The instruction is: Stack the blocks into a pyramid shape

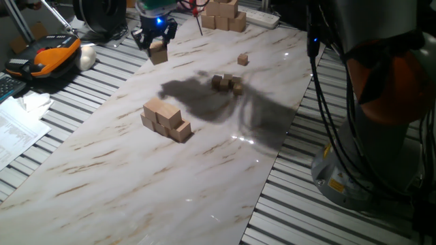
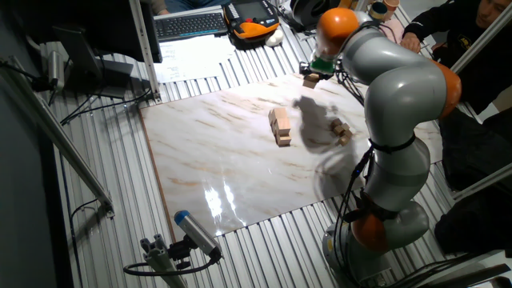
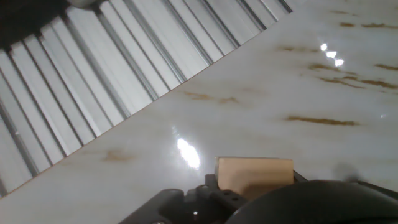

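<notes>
Gripper (image 1: 157, 42) at upper left of frame, clamped on 1 block (image 1: 159, 53) held above the marble board (image 1: 204, 170); partial stack (image 1: 165, 119) sits mid-frame.

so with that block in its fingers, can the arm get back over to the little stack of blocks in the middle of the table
Probably yes. The gripper holds a block above the far edge of the marble table, and the stack stands in the open. The tiny cubes lie off to one side, not between them.
</notes>
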You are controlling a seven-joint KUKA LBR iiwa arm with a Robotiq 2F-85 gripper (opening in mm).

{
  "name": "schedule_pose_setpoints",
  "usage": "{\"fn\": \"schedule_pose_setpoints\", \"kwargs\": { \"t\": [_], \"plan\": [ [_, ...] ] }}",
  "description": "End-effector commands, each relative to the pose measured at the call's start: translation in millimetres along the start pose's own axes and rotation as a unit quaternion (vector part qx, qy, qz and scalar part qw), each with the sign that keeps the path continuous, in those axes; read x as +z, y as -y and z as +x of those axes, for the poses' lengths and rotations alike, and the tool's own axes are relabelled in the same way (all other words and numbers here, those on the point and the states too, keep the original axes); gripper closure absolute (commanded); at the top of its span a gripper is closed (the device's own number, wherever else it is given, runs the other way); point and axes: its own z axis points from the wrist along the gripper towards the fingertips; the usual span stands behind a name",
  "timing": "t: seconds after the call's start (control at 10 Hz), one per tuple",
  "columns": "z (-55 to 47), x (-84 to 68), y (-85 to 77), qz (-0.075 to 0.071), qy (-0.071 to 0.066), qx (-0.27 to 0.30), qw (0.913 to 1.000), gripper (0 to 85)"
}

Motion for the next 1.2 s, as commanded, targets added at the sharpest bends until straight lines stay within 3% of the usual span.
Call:
{"fn": "schedule_pose_setpoints", "kwargs": {
  "t": [0.0,0.2,0.3,0.5,0.6,0.8,1.1],
  "plan": [
    [0.1,-0.1,-0.2,-0.013,0.0,-0.026,0.9996,85.0],
    [0.1,-0.1,-0.2,-0.071,-0.018,-0.108,0.9915,85.0],
    [0.1,-0.1,-0.2,-0.099,-0.025,-0.165,0.981,85.0],
    [0.1,-0.1,-0.2,-0.13,-0.03,-0.209,0.9687,85.0],
    [0.1,-0.1,-0.2,-0.131,-0.031,-0.211,0.968,85.0],
    [1.5,-1.5,-1.9,-0.111,-0.043,-0.182,0.9761,85.0],
    [30.6,-18.1,-28.5,-0.095,-0.049,-0.145,0.9837,85.0]
  ]
}}
